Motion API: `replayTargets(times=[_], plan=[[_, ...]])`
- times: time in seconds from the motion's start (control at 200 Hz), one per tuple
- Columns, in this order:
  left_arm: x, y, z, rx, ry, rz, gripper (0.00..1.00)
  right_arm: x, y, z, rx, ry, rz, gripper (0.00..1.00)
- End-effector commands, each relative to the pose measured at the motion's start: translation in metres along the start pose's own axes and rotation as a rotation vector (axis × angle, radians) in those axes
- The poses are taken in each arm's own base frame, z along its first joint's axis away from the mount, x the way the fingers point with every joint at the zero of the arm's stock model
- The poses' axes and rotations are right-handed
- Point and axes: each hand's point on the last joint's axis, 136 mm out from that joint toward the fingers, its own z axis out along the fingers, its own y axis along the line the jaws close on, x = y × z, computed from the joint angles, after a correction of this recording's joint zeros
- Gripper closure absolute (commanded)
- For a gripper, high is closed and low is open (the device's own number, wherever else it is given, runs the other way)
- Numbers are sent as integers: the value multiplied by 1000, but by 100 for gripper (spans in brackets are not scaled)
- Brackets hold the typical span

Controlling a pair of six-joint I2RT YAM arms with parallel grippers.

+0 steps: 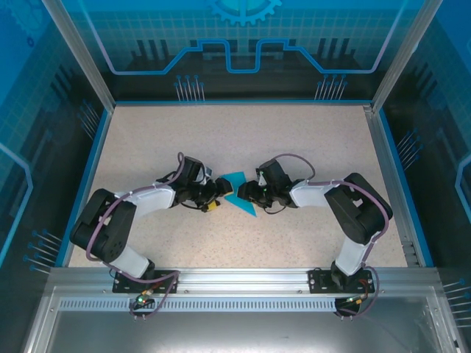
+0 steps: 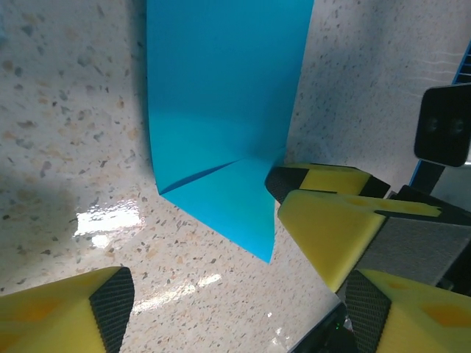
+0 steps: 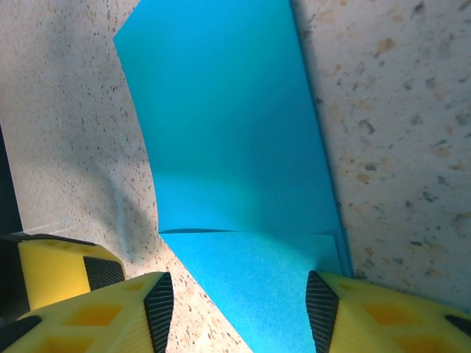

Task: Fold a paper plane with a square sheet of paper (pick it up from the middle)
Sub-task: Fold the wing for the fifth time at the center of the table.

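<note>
No lettering, brand or number is legible anywhere in the enclosure. The only sign is a blue gear emblem [image 1: 243, 9] on the back wall panel [image 1: 243, 44], far beyond the jaws. The cyan paper [image 2: 221, 95] ahead of the jaws is unprinted.

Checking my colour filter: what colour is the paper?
Plain bright cyan-blue paper, clearest in the right wrist view.

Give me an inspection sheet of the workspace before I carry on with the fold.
Surface: speckled table, paper at its middle.
Job's things: square sheet of paper, cyan, partly folded, one corner creased to a point.
Clutter: nothing seen.
Grippers: left gripper open near the paper's tip; right gripper closing, straddling the paper.
Cables: purple cables along both arms, off the paper.
Surroundings: blue printed panels, metal frame.
</note>
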Motion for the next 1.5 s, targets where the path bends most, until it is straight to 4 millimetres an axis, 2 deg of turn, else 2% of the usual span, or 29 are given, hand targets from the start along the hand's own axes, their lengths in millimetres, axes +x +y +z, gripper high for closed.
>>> replayTargets(times=[0.0,0.265,0.48,0.585,0.89,1.09,1.281,1.496], plan=[[1,4,9,-22,-1,-26,22,19,-48,3,130,70,93,49],[1,3,20,-24,21,-30,26,21,-50,5,129,84,101,54],[-1,-2,25,-13,31,-22,39,23,-54,7,138,89,107,57],[-3,-3,26,-14,28,-19,43,24,-55,7,140,92,110,59],[-5,5,32,-44,30,-39,44,26,-58,9,147,100,113,61],[-7,2,34,-40,34,-39,44,28,-63,9,159,104,128,63],[-10,-2,35,-34,36,-33,49,30,-69,9,145,109,164,65],[-13,-2,39,-37,38,-32,50,31,-74,9,142,115,174,66]])
